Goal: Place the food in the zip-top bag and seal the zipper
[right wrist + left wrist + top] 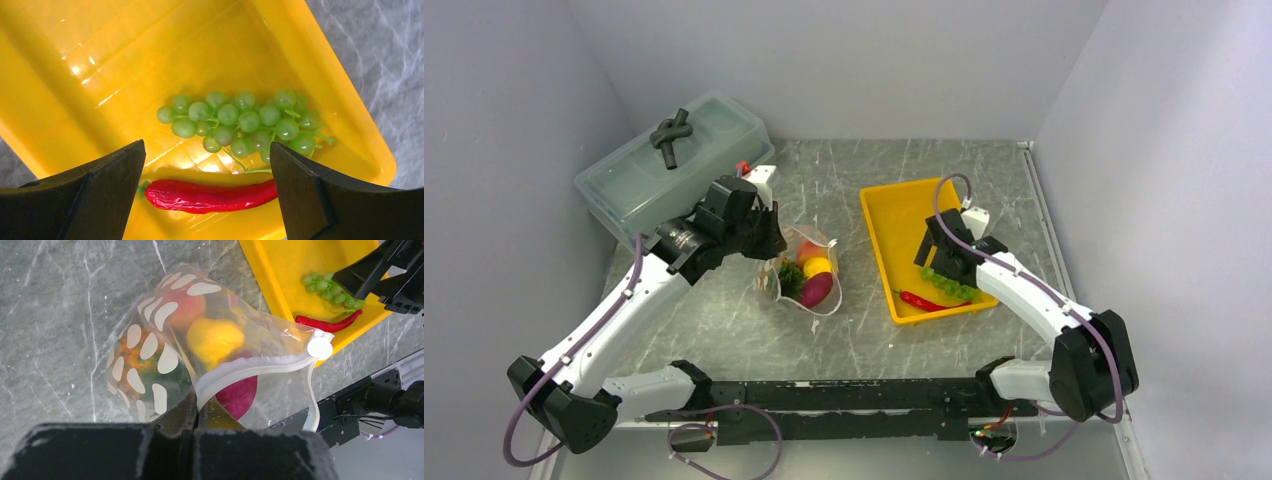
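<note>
Between the closed jaws of the left gripper (194,412), whose arm stretches diagonally up from its base with the wrist tipped down, the mouth edge of the zip-top bag (165,340) is pinched; the two black fingers meet with no gap. Beyond these jaws the soft, clear, white-dotted film bulges around a rounded peach (187,307), a smooth yellow fruit (215,337), a glossy dark purple piece (240,395) and an orange pineapple (136,360) with a green crown. The zipper (250,371), a narrow whitish strip, curves away from the jaws to a round white slider (320,347), and the mouth gapes. The right arm bends at the elbow, its wrist pitched down over the near end of the rigid yellow tray (100,75). The right gripper (207,145) stands wide open and grips nothing. Just ahead of its jaws lies a knobbly green grape bunch (240,122); between them lies a shiny red chili (210,196).
</note>
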You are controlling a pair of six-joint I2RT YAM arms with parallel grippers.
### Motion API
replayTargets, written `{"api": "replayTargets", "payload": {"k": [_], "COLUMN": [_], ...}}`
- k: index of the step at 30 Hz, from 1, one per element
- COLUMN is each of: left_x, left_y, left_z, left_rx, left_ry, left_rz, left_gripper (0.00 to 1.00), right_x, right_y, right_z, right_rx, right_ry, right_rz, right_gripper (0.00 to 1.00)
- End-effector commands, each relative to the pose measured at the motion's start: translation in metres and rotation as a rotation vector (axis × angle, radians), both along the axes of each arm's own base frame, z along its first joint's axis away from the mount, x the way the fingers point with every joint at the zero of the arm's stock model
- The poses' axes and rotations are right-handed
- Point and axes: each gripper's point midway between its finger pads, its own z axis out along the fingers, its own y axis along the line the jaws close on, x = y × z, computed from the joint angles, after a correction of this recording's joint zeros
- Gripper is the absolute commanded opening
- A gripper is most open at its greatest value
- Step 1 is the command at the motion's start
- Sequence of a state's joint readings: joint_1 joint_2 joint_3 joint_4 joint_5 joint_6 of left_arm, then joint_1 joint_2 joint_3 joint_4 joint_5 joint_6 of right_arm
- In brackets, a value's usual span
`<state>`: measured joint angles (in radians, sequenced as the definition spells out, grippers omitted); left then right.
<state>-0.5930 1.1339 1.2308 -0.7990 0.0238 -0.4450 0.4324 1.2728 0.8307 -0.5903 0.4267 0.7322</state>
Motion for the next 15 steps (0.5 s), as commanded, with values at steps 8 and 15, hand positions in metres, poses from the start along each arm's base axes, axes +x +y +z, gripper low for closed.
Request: {"api": "replayTargets", "payload": {"k": [8, 15], "left_x": [0.002, 0.001], "left_y": [-0.004, 0.000], "left_z": [0.021, 0.018], "left_rx": [-0.040, -0.030], "left_ry": [-0.076, -0.074], "left_rz": [-0.031, -0.025], "left_gripper": [0.00, 0.00], "right_x": [-0.021, -0.009], "right_y": [-0.022, -0.020], "right_z": [-0.027, -0.039], "right_rx": [0.064, 0.116], "right_ry": [0.043, 0.024], "right_rz": [-0.438, -0.514], "right_gripper": [1.00, 1.00]}}
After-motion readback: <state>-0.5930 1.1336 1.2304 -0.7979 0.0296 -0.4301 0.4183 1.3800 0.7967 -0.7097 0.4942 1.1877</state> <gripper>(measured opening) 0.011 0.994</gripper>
